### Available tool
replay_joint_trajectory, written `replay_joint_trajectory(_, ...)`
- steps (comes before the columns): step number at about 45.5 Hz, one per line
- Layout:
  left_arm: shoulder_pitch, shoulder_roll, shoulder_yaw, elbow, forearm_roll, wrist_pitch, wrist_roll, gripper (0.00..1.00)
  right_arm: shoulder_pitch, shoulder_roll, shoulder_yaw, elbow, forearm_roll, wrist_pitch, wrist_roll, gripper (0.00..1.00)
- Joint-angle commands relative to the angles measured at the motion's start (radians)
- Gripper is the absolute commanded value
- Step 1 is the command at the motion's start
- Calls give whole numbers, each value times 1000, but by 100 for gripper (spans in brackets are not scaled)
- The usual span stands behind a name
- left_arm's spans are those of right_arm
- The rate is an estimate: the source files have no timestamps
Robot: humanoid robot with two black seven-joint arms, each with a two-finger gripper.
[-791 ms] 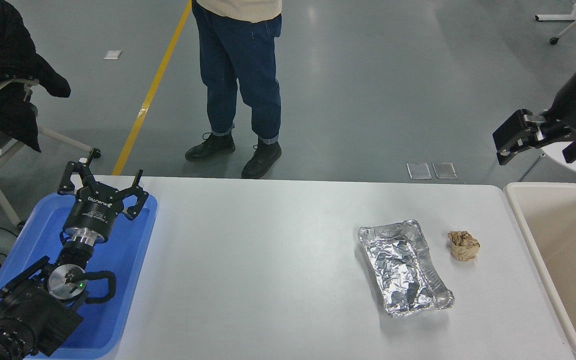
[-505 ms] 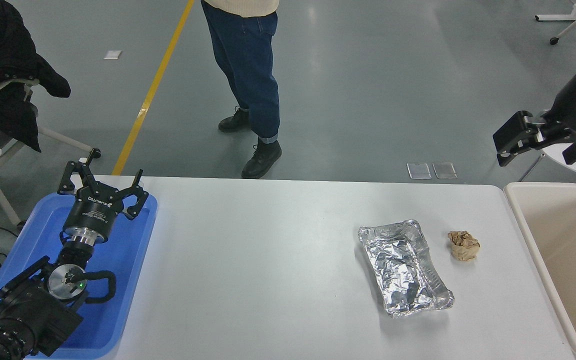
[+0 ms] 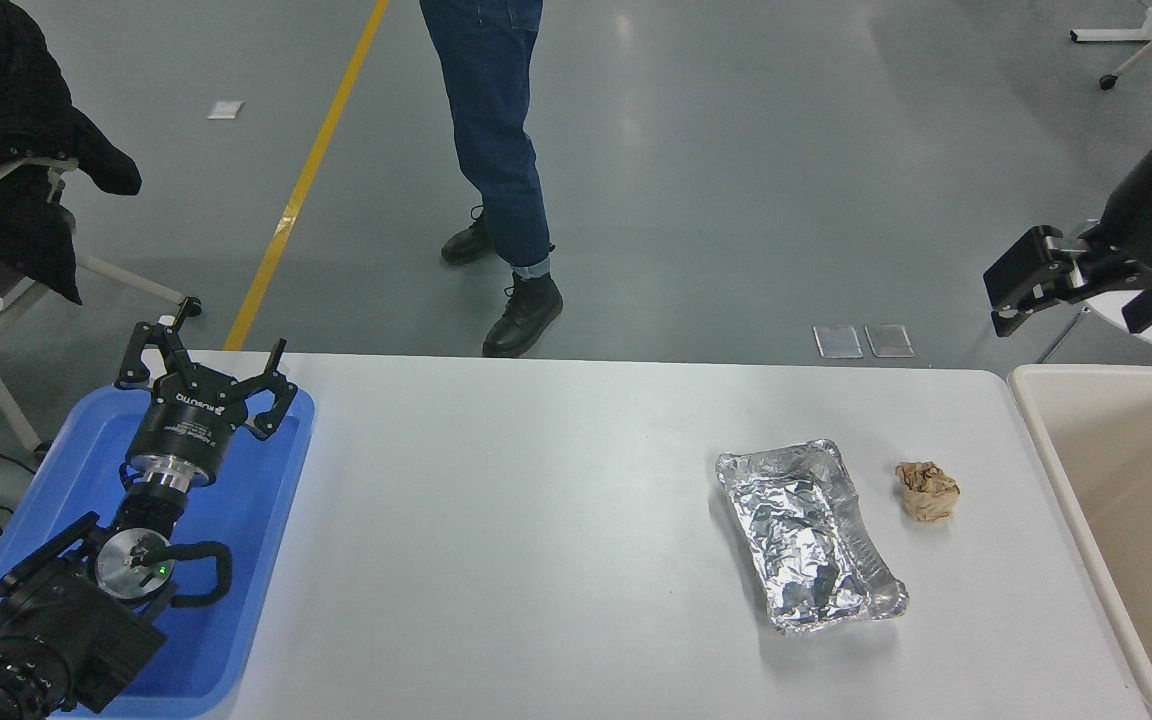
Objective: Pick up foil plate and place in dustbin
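Left gripper (image 3: pixel 204 368) parked over blue tray (image 3: pixel 266 560), fingers splayed wide, empty. Foil plate (image 3: pixel 808 535) flat on white table (image 3: pixel 536 520), long axis running far-left to near-right, brown paper ball (image 3: pixel 927 490) just beside. Dustbin (image 3: pixel 1056 470) at table's right end. My right gripper (image 3: pixel 1071 285) high above dustbin, jaws apart, empty; plate lies down-left, nearer this arm.

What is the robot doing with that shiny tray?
Nothing has hold of it yet. The foil plate lies on the white table beside a crumpled brown paper ball. The robot's right hand hangs open in the air above the far right corner, near the beige dustbin where the plate should go. Its left hand is parked, open, over a blue tray. A person is on the floor beyond the table.
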Motion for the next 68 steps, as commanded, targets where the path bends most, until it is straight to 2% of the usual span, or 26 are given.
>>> replay_joint_trajectory(1,0,0,0,0,0,0,0,100,-7,-7,4,-1,0,0,-1,100)
replay_joint_trajectory(44,0,0,0,0,0,0,0,100,-88,-1,119,-9,15,0,0,100)
replay_joint_trajectory(59,-1,0,0,0,0,0,0,100,-309,21,235,-41,-3,0,-6,100)
replay_joint_trajectory(64,-1,0,0,0,0,0,0,100,-462,25,291,-54,-26,-144,-6,100)
replay_joint_trajectory(68,0,0,0,0,0,0,0,100,-542,37,306,-64,-109,-291,-4,100)
